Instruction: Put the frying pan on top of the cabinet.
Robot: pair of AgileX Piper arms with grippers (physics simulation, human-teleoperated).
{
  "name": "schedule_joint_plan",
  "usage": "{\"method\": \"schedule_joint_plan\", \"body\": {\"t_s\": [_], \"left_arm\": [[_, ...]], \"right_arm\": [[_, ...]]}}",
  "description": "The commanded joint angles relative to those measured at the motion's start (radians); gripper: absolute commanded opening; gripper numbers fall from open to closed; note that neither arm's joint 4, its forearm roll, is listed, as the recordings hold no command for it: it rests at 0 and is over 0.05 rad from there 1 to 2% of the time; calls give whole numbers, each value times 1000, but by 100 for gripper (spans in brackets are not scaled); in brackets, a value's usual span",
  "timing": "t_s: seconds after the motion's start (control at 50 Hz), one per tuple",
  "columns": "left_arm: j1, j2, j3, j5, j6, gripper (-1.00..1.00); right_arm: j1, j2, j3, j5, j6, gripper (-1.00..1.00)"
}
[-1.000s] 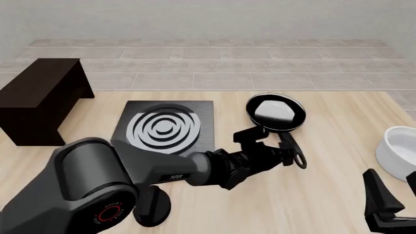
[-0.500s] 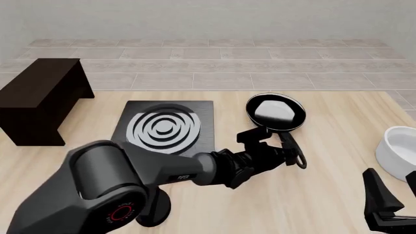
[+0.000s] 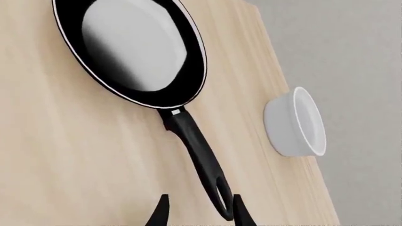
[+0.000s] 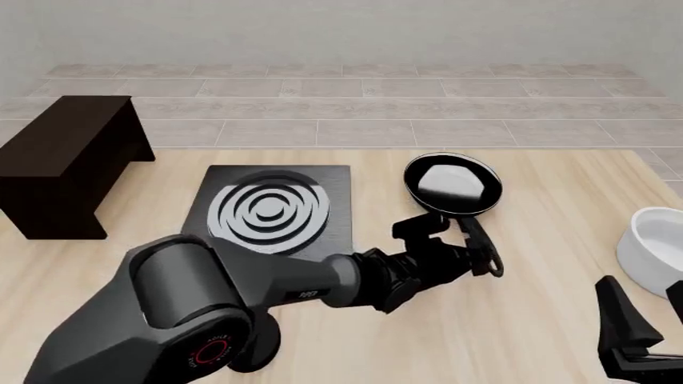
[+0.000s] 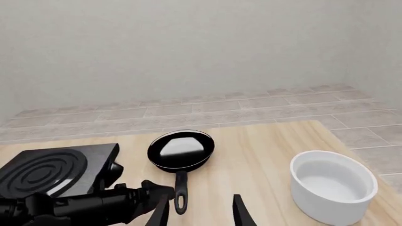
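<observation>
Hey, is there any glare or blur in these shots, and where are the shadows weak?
Front view: sharp, flat lighting; the frying pan shows a pale blocky reflection inside. Left wrist view: same reflection, smooth grey-to-white gradient; almost no shadow under the white bowl. Right wrist view: crisp throughout, soft even light, no blur.

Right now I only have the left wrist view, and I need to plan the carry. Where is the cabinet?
Observer: The cabinet stands far left in the front view, well apart from the frying pan.
Operator: Anything between them?
Observer: Yes, a flat stove plate lies between the two.
Operator: And the other arm?
Observer: The right end effector hangs open at the near right, on the near side of the white bowl.
</observation>
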Motion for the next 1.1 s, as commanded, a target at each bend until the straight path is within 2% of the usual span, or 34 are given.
{"method": "schedule_joint_plan", "body": {"t_s": [0.02, 1.1], "left_arm": [[-10, 4, -2, -4, -6, 100], [-32, 126, -152, 44, -20, 100]], "right_arm": [[-2, -5, -1, 6, -2, 100], [-10, 11, 1, -3, 12, 100]]}}
